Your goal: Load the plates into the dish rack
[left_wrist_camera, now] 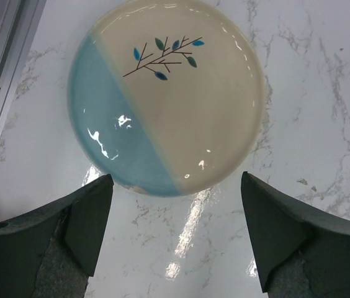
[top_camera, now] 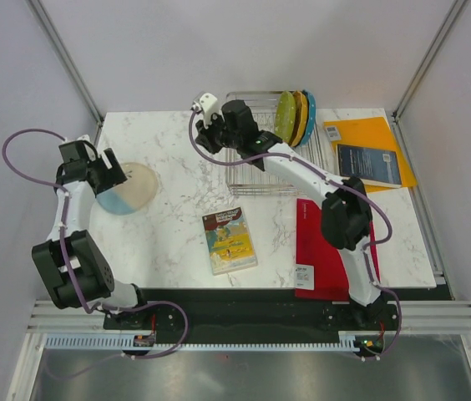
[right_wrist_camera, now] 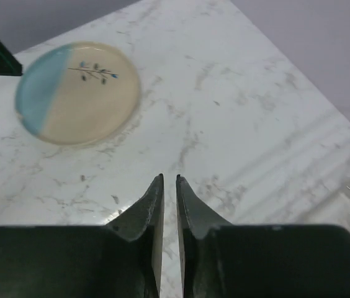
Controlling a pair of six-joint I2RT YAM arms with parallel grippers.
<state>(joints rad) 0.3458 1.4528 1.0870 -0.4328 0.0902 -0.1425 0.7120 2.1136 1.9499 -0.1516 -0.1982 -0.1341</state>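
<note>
The cream-and-pale-blue plate (top_camera: pixel 133 188) lies flat on the marble table at the left. It fills the top of the left wrist view (left_wrist_camera: pixel 166 93) and shows in the right wrist view (right_wrist_camera: pixel 79 93). My left gripper (top_camera: pixel 114 177) hovers over the plate's near-left edge, open and empty, its jaws (left_wrist_camera: pixel 176 180) wide apart. The dish rack (top_camera: pixel 256 167) stands at the back. The lime green plate (top_camera: pixel 285 117), orange-yellow plate (top_camera: pixel 299 117) and teal plate (top_camera: pixel 310 117) stand upright at its far right end. My right gripper (top_camera: pixel 200 138) is left of the rack, shut and empty (right_wrist_camera: pixel 169 178).
An illustrated book (top_camera: pixel 230 241) lies in the middle near the front. A red folder (top_camera: pixel 327 251) lies under the right arm. An orange folder (top_camera: pixel 373 134) with a dark blue booklet (top_camera: pixel 367 164) lies right of the rack. Frame posts stand at the back corners.
</note>
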